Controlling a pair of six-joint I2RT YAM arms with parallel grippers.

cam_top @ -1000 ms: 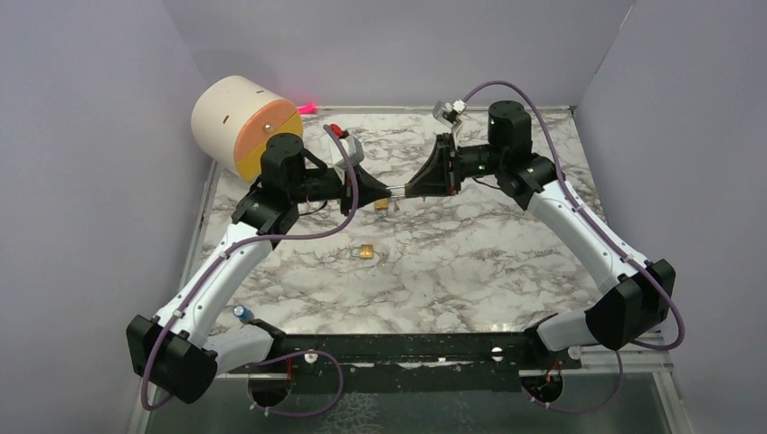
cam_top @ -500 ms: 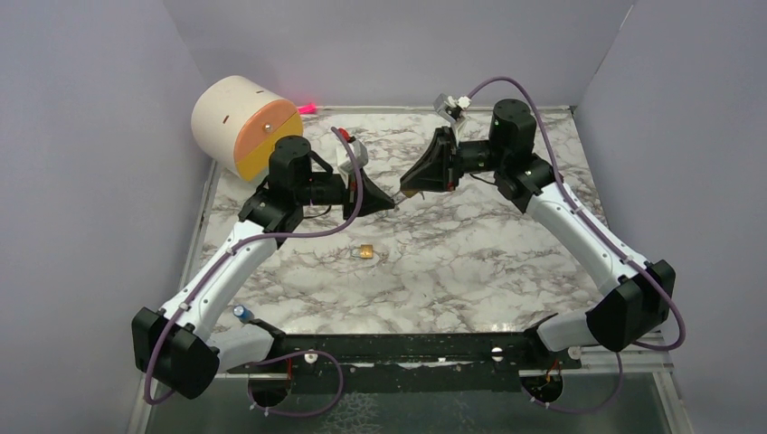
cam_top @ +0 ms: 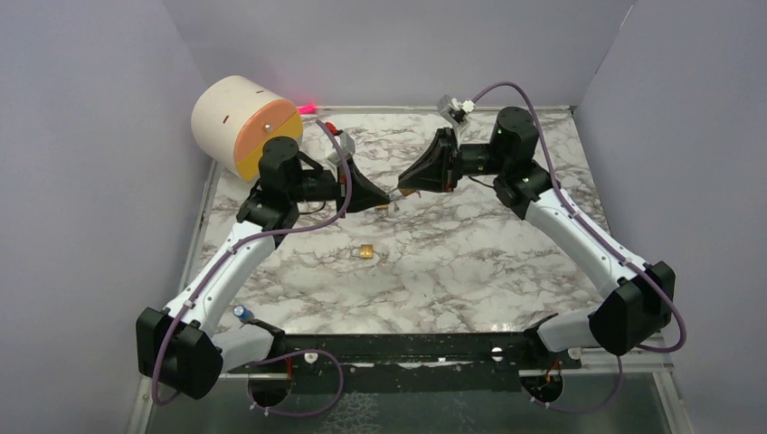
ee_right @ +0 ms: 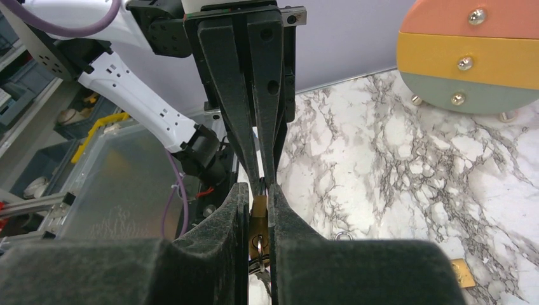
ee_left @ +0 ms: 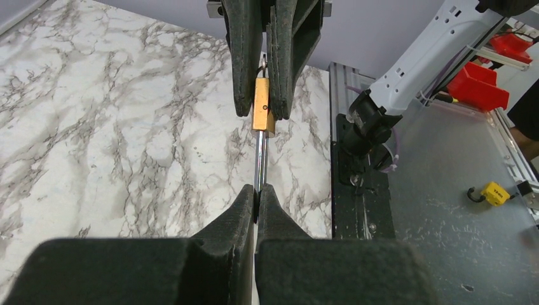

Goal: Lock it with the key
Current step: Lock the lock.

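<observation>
Above the marble table, my two grippers meet tip to tip around a small brass padlock (cam_top: 398, 191). My right gripper (ee_right: 257, 190) is shut on the padlock's brass body (ee_right: 259, 213). A key (ee_right: 257, 244) with a wire ring sticks out of the keyhole end. My left gripper (ee_left: 257, 190) is shut on the padlock's steel shackle (ee_left: 259, 166), which runs straight into the brass body (ee_left: 262, 105). From above, the left gripper (cam_top: 389, 193) points right and the right gripper (cam_top: 403, 188) points left, almost touching.
A second brass padlock (cam_top: 366, 252) lies on the marble table (cam_top: 470, 262) in front of the grippers. Another brass padlock lies below them. A peach and orange drum (cam_top: 242, 123) stands at the back left corner. Grey walls enclose three sides.
The two grippers have drawn together. A second ago a stretch of bare shackle showed between them; now their tips nearly touch. The left wrist has turned and the right arm shifted slightly.
</observation>
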